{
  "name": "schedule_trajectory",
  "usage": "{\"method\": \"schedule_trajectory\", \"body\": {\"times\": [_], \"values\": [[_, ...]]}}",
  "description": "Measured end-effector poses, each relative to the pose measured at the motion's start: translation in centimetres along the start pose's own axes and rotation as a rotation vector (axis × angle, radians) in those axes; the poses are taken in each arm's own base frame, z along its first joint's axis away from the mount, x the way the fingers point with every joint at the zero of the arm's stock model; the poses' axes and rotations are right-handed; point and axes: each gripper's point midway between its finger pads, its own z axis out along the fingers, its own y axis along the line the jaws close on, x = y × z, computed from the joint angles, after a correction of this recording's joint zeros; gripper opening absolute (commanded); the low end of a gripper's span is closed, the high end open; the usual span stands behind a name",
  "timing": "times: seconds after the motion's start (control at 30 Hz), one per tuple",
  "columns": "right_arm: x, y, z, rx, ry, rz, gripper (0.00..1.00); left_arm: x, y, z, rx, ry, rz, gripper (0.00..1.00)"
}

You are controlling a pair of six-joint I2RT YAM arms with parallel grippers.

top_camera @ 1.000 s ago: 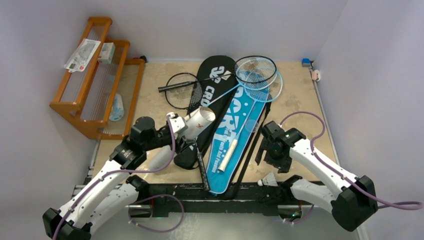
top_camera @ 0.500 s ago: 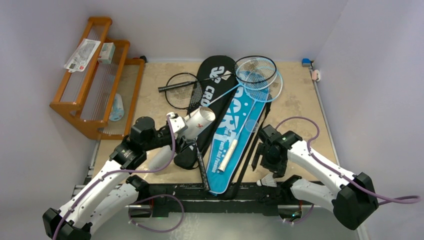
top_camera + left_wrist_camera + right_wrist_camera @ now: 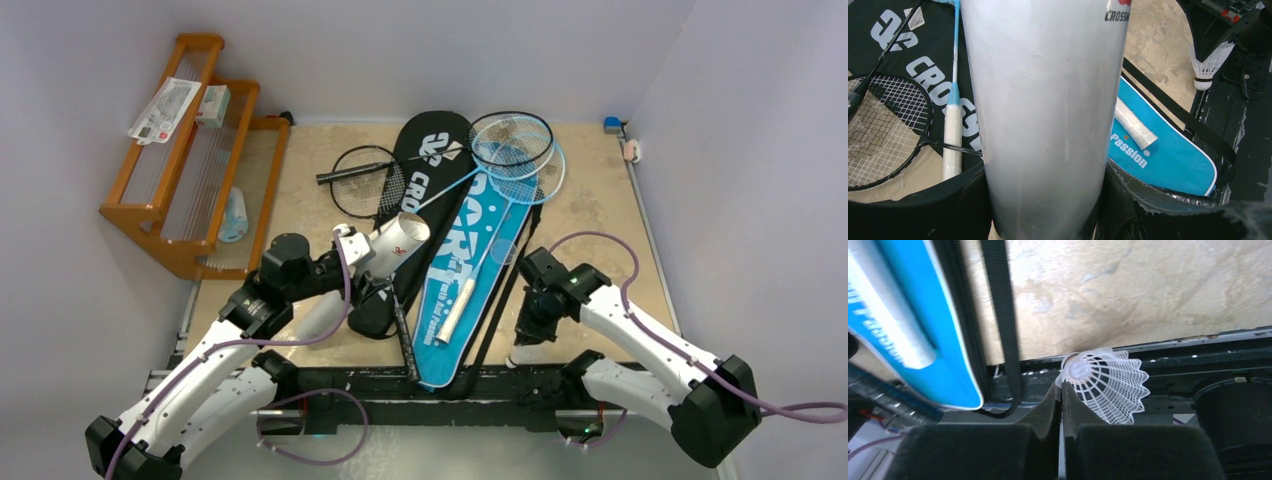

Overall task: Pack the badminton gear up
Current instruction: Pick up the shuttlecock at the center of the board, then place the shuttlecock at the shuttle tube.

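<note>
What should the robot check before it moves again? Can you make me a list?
1. Left gripper holds the white tube: ok.
2. Tube mouth looks open, pointing away from the arm bases: ok.
3. Right gripper shut on the shuttlecock: ok.
4. Grip firm enough to lift: cannot tell; only the skirt's edge is pinched.
5. Black strap lies apart from that gripper: ok.
6. Room inside the tube: cannot tell.
</note>
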Motion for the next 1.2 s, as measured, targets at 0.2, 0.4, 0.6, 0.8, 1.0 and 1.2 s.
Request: {"method": "schedule_trajectory", "body": {"times": [0.2,0.4,0.6,0.8,1.0,1.2], "values": [[-1.2,3.9,-3.5,-0.185,-0.062,-0.068,0.00,0.0,0.0,0.0,-0.001,0.000,0.000,0.45],[-4.6,11.5,-12.0,-0.541,-0.290,-0.264,0.00,-0.1,-0.3,0.0,0.017,-0.005,0.001,0.44],[-6.8,17.7,-20.7,-0.846,-0.549,-0.494,0.00,-0.5,-1.1,-0.1,0.058,-0.023,0.006,0.45],[-7.0,21.4,-28.2,-1.055,-0.745,-0.719,0.00,-0.7,-2.0,-0.1,0.110,-0.036,0.007,0.45],[-5.7,23.1,-30.8,-1.165,-0.770,-0.874,0.00,-0.9,-2.3,-0.1,0.128,-0.043,0.008,0.44],[-4.3,24.5,-29.6,-1.222,-0.640,-0.990,0.00,-0.9,-2.3,-0.1,0.129,-0.045,0.010,0.44]]}}
